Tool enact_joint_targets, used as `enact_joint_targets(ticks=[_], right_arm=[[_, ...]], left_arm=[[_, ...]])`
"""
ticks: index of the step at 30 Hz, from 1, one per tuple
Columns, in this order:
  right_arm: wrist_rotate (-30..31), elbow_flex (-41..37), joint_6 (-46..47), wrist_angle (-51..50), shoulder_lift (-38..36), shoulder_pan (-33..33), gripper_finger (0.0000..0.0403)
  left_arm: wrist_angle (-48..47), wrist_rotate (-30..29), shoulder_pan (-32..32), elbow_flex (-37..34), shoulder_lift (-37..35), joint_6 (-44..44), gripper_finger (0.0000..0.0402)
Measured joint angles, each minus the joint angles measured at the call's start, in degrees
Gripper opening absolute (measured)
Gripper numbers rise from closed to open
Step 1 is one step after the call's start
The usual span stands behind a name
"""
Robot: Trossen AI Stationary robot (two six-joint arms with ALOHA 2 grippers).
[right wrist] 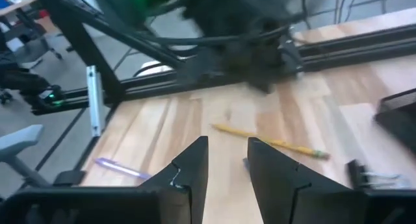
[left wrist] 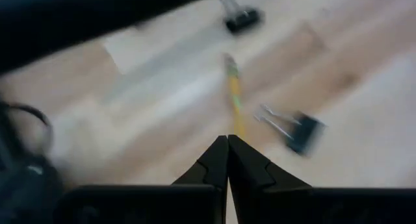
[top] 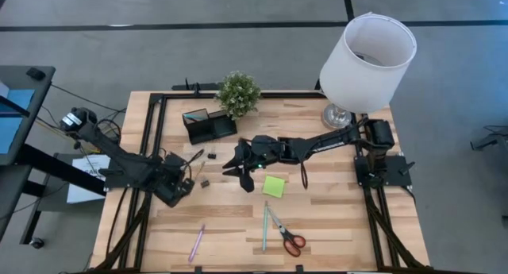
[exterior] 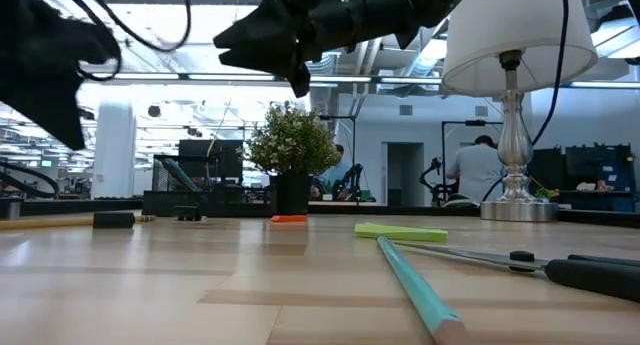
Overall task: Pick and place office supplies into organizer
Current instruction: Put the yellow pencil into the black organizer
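- Your right gripper [top: 238,168] hangs above the table's middle, its fingers [right wrist: 192,165] parted by a narrow gap with nothing between them and nothing touched.
- Your left gripper [top: 189,175] sits low at the table's left side; its fingertips [left wrist: 227,160] are pressed together, empty.
- Just beyond the left fingertips lies the yellow pencil [left wrist: 233,100], with one black binder clip [left wrist: 296,128] beside it and a second clip [left wrist: 240,17] farther on.
- The organizer [top: 209,125] stands at the back of the table, just beside the potted plant [top: 239,93] and well apart from both grippers.
- The lime-green sticky-note square [top: 274,186] lies near the right gripper; the teal pen [top: 265,225], red-handled scissors [top: 287,235] and pink pen [top: 196,242] lie toward the front edge. A small red piece [exterior: 289,219] shows in the low view.
- A white lamp [top: 367,59] stands at the back right.
- You will find no legible brand, label or writing on any item.
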Motion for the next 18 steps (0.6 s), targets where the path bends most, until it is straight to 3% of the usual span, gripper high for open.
enact_joint_targets(ticks=[3, 6, 8, 13, 18], right_arm=[[0.0, 0.0, -0.2, -0.1, 0.0, -1.1, 0.0102], [-0.2, 0.0, -0.6, -0.1, 0.0, -2.1, 0.0102], [-0.2, 0.0, -2.2, 0.3, 0.0, -2.7, 0.0102], [-0.2, 0.0, -2.8, 1.2, 0.0, -4.4, 0.0102], [-0.2, 0.0, -2.8, 3.7, 0.0, -4.4, 0.0102]], left_arm=[[5.4, -1.2, -6.5, 0.0, -0.3, -2.7, 0.0000], [8.9, -10.9, -14.5, 0.0, 1.2, -6.4, 0.0000], [9.6, -13.4, -18.7, 0.1, 2.9, -11.1, 0.0000], [8.9, -10.5, -24.9, 0.1, 10.1, -18.9, 0.0000], [8.3, -4.8, -25.2, 0.0, 19.3, -24.4, 0.0000]])
